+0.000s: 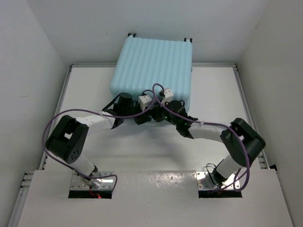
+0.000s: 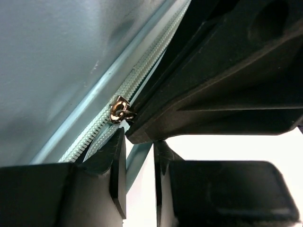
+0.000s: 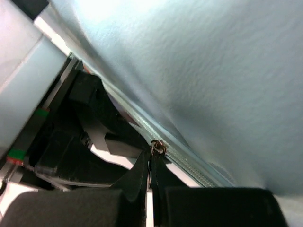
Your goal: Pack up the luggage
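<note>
The luggage (image 1: 154, 66) is a closed pale blue ribbed suitcase lying flat at the back of the table. Both grippers meet at its near edge. My right gripper (image 1: 158, 115) (image 3: 151, 158) is shut on the metal zipper pull (image 3: 157, 147), which hangs from the zipper line (image 3: 189, 165) under the shell (image 3: 213, 71). My left gripper (image 1: 141, 118) (image 2: 140, 151) is just below the same metal slider (image 2: 118, 111), its jaws a narrow gap apart and not touching it. The right gripper's black body (image 2: 227, 85) fills the upper right of the left wrist view. The shell (image 2: 57, 61) is at the upper left.
The white table (image 1: 142, 151) has raised rails at the left (image 1: 61, 104) and right (image 1: 246, 104) and white walls around it. The arms' mounting board (image 1: 156, 189) spans the near edge. The suitcase's small black wheels (image 1: 132, 34) point to the back wall.
</note>
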Available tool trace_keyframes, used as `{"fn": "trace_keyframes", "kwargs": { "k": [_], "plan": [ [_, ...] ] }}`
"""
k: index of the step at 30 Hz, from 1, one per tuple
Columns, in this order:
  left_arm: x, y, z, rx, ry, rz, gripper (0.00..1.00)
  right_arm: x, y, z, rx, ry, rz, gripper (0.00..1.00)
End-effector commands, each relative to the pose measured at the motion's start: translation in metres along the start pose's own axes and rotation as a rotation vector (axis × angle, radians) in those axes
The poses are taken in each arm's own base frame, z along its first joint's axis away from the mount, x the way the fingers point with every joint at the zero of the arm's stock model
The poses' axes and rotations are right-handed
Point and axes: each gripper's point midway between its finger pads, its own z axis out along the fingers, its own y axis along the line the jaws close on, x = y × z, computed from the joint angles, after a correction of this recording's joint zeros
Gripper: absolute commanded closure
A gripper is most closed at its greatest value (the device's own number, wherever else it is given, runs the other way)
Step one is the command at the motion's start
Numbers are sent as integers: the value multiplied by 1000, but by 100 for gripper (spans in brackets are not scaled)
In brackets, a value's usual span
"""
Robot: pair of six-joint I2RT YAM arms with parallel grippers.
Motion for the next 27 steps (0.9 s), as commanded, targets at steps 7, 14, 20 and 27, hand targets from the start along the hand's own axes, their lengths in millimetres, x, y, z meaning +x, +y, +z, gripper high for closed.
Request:
{"fn": "trace_keyframes", "kwargs": {
  "k": [7,14,20,27],
  "plan": [
    [31,-18,-51,-23,66,-328,43,-35,119,-12,-464,-74,-43,100],
    [11,-20,-102,-121,62,-116,34,-57,130,-53,-534,-94,-197,51],
    [-29,-7,-174,-353,-26,17,33,-94,117,-104,-484,-121,-284,37],
    [-90,56,-255,-811,-197,-209,40,-155,-13,-130,65,-174,-148,37]
  ]
}}
